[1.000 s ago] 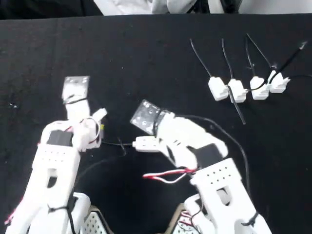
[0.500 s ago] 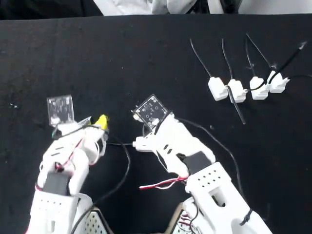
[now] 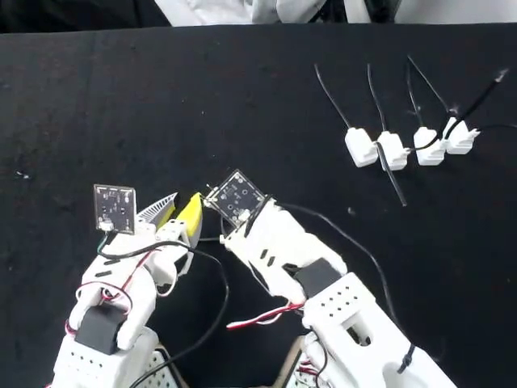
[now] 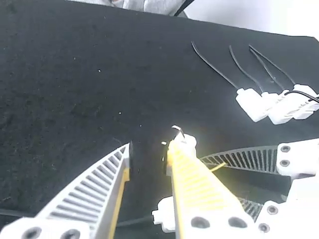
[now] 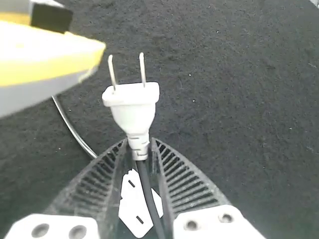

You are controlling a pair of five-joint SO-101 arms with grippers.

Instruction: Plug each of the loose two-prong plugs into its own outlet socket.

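Note:
My right gripper (image 5: pixel 139 145) is shut on the neck of a white two-prong plug (image 5: pixel 131 102), just where its black cord leaves it. The plug is held above the black table with both prongs pointing away from the wrist. A small white socket block (image 5: pixel 133 208) lies on the table under the fingers. My left gripper (image 4: pixel 152 149) stands open with nothing between its fingers, and its yellow finger (image 5: pixel 45 47) is close beside the prongs. In the high view the left gripper (image 3: pixel 176 208) sits just left of the right arm (image 3: pixel 283 242).
Several white sockets (image 3: pixel 393 149) with thin black cords lie in a row at the back right, also seen from the left wrist (image 4: pixel 271 102). A black cable (image 3: pixel 218 279) hangs in a loop between the two arms.
The left arm has risen and swung right, bringing its gripper beside the right one. The right arm has turned a little left.

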